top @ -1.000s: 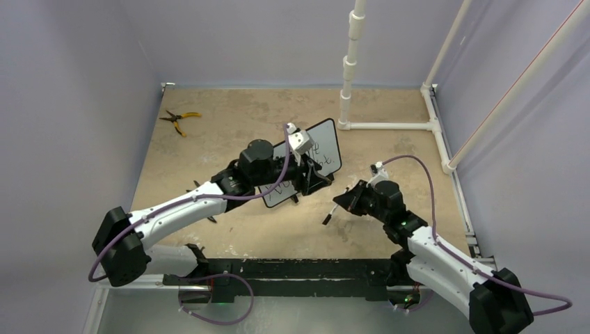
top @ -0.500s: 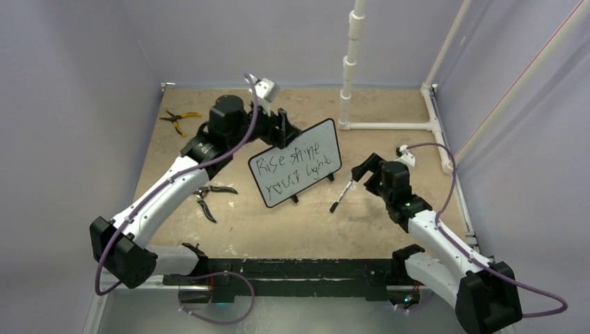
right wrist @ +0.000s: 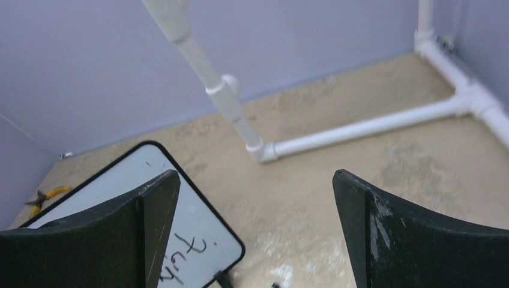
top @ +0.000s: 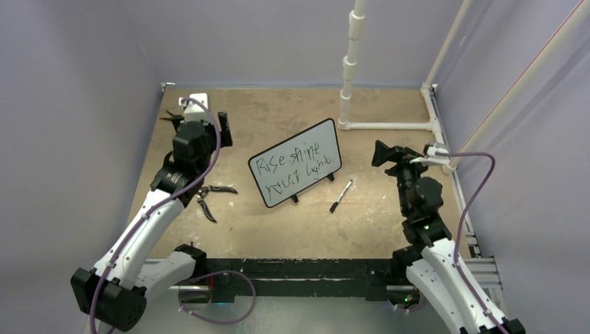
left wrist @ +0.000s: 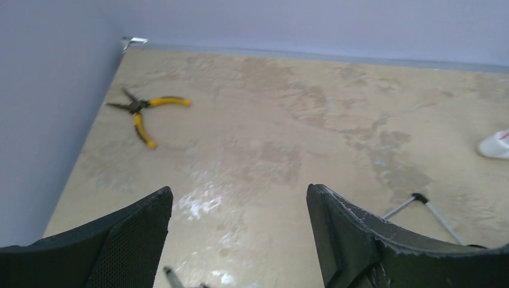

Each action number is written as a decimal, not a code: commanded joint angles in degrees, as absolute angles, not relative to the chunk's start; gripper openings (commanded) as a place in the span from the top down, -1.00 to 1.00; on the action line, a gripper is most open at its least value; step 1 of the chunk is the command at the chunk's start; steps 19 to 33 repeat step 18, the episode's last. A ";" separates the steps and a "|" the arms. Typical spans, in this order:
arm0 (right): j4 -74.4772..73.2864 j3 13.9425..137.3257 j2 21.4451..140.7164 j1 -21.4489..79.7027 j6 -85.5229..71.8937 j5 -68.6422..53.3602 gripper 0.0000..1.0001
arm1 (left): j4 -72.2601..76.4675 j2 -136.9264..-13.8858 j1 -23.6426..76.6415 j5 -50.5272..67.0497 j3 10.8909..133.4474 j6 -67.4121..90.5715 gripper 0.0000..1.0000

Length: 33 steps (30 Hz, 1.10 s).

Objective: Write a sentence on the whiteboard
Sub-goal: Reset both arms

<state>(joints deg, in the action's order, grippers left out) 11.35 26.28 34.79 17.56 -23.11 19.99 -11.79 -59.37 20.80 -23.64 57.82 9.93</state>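
At far left, yellow-handled pliers (left wrist: 144,111) near the back corner of the counter (top: 236,229), hard by the wall. Left end effector (left wrist: 239,192) raised, spread wide, grasping nothing. Nearer the bases, dark pliers (top: 209,195). Mid-counter, the whiteboard (top: 324,139) propped on its feet, bearing the sentence (top: 296,167), roughly "Rise shine / your light". Just right of it, a marker (top: 341,195) lying flat, in no grip. Right end effector (right wrist: 255,175) likewise splayed and empty. Writing judged complete; next, only a retreat homeward. Ample room in front; white pipe frame (top: 389,126) hemming the back right.

The sentence (top: 296,167) on the whiteboard (top: 325,135) reads, seemingly, "Rise shine / your light"; handwritten.
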 commanded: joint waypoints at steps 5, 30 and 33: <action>32.39 15.65 23.26 17.40 -8.03 20.21 -0.97 | -6.92 -49.43 20.92 -35.91 47.16 9.99 -0.72; 30.00 18.27 24.89 17.40 -9.24 22.11 -0.97 | -6.12 -49.03 20.92 -36.72 46.79 11.19 -0.74; 30.00 18.27 24.89 17.40 -9.24 22.11 -0.97 | -6.12 -49.03 20.92 -36.72 46.79 11.19 -0.74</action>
